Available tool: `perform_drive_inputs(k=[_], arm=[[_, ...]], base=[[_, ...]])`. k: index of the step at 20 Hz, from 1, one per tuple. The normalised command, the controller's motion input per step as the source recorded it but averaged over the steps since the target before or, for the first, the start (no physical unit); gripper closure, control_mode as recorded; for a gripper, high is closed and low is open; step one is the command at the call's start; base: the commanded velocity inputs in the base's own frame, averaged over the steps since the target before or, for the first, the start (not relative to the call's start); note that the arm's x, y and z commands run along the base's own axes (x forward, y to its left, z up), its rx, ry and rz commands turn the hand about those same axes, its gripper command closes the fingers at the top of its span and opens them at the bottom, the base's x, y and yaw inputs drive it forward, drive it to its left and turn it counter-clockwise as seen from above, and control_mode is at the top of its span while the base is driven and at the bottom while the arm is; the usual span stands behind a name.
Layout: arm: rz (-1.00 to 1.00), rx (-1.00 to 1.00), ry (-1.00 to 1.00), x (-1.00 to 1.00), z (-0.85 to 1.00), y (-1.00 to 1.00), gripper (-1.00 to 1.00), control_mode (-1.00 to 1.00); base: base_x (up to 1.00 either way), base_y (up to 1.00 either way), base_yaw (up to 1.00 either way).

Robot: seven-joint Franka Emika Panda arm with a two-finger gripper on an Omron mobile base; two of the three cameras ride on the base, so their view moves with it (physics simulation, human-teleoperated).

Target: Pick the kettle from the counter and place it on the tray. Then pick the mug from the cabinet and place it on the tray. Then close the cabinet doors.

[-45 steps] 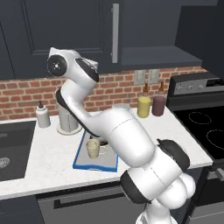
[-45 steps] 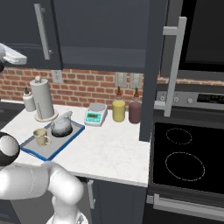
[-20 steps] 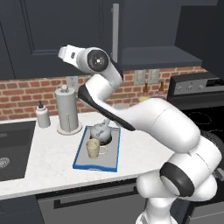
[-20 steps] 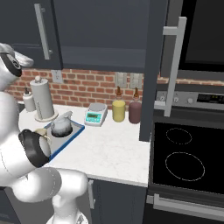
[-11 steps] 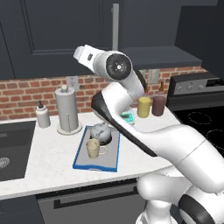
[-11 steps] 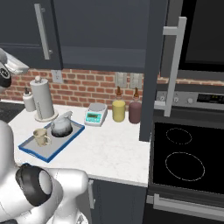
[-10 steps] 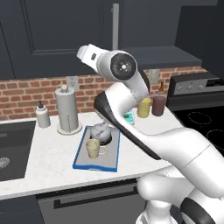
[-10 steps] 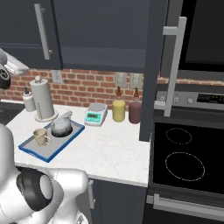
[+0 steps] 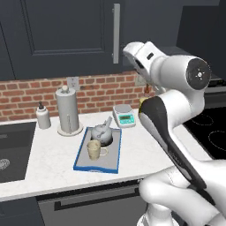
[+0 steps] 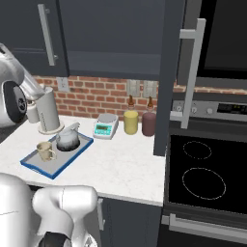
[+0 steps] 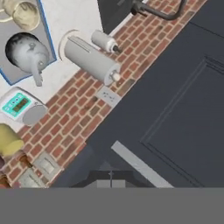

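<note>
Up in front of the wall cabinet (image 10: pixel 116 34), the gripper (image 11: pixel 110 177) hangs with its fingers pressed together and nothing between them, well back from the left door (image 9: pixel 66 35), just right of that door's long silver handle (image 9: pixel 116 33). That door lies flat against the cabinet front.

The right door (image 10: pixel 169 77) is what the coming move turns on. It stands swung out edge-on over the counter (image 9: pixel 44 159), reaching toward the robot, its long axis upright. It lies to the right of the gripper and somewhat nearer. Its bar handle (image 10: pixel 190 72) sits on the face turned right, toward the stove (so the gripper is on the door's inner side). I judge the hand must travel right and get round the door's near edge to push that outer face back and leftward.

Down on the counter, the blue-rimmed tray (image 9: pixel 81 152) holds both things it should: the kettle (image 9: pixel 102 133) at its far end and the mug (image 9: pixel 93 150) at the near end, just beside each other. Both stand upright inside the rim. Both placing steps look done; one door is left to shut.
</note>
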Motion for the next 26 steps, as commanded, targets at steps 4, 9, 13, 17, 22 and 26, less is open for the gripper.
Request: perform_drive_inputs(k=[4, 9, 13, 17, 22, 26], arm=[[0.04, 0.36, -0.02, -0.90, 0.01, -0.92, 1.00, -1.00], [0.00, 0.37, -0.09, -1.00, 0.10, -0.98, 1.00, -1.00], [-0.03, 0.25, -0.07, -0.95, 0.02, -0.96, 1.00, -1.00], [-0.09, 0.08, 0.00, -0.44, 0.00, -0.98, 1.00, -1.00], [-0.05, 0.00, 0.00, -0.30, -0.11, -0.77, 1.00, -1.00], [-0.04, 0.00, 0.00, -0.14, -0.37, -0.60, 1.00, -1.00]], base=[[0.00, 0.00, 0.00], [0.00, 0.00, 0.00], [0.00, 0.00, 0.00], [0.00, 0.00, 0.00], [0.00, 0.00, 0.00], [0.00, 0.00, 0.00]])
